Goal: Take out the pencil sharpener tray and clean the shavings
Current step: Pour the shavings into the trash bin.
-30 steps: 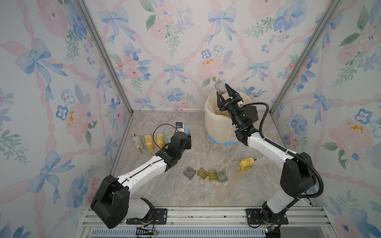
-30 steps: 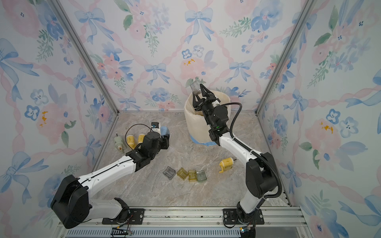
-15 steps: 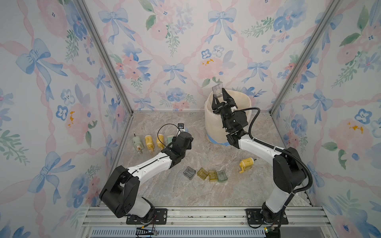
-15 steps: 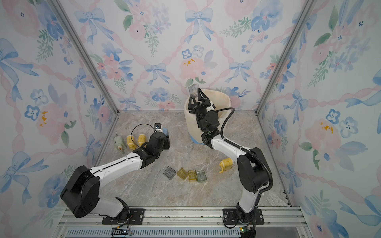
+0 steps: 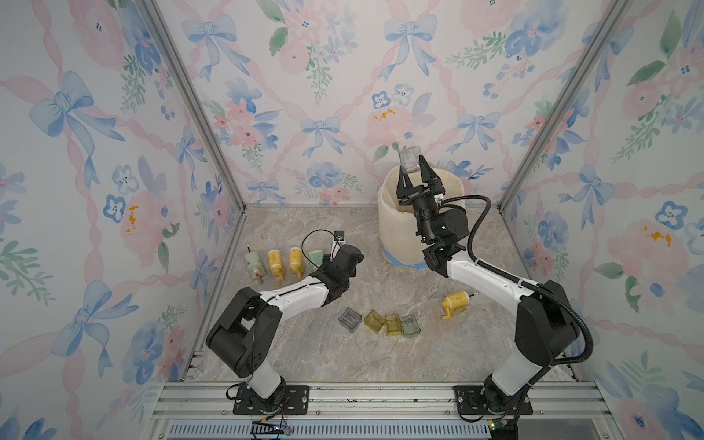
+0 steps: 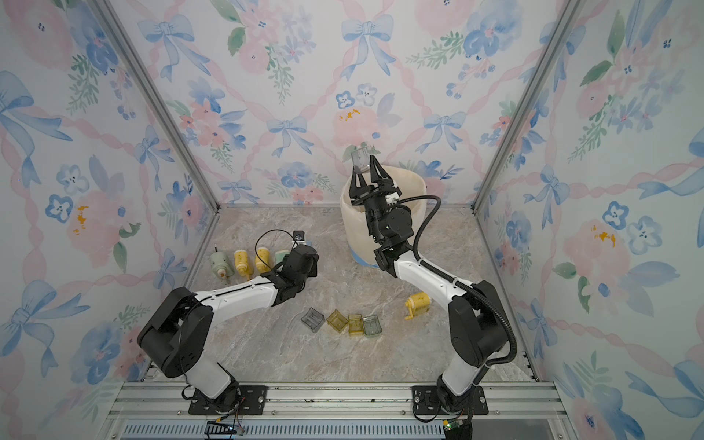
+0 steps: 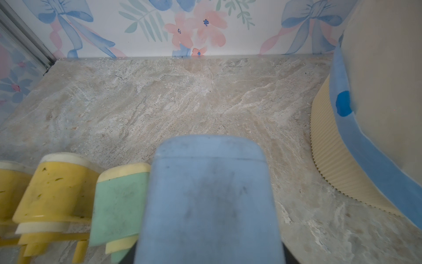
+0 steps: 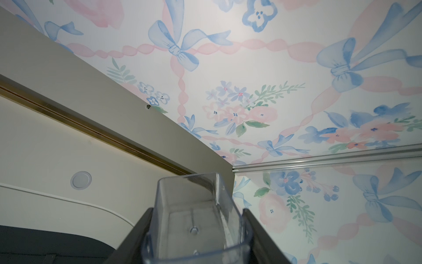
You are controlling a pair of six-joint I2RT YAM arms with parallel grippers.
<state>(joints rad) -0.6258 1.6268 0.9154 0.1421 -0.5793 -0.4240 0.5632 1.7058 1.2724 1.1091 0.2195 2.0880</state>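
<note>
Clear tray (image 5: 409, 157), now steeper, empty, clamped in right gripper (image 5: 413, 169); sharpener (image 7: 210, 194) in left gripper (image 5: 341, 251).

Layout on the surface (image 5: 381, 365)
Sharpeners (image 5: 273, 263) are lined up far left; a bin (image 5: 392, 232) is set far right, a tray (image 5: 409, 157) held above it; trays (image 5: 392, 325) are lined up near centre, a lone sharpener (image 5: 455, 303) to their right.

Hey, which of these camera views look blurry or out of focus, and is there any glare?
Left wrist view: the blue plastic sharpener body looms close and soft, the marble floor behind sharper. Right wrist view: the clear plastic tray is slightly blurred, with glints on its rim. Both top views: sharp, evenly lit, faint shadows.
</note>
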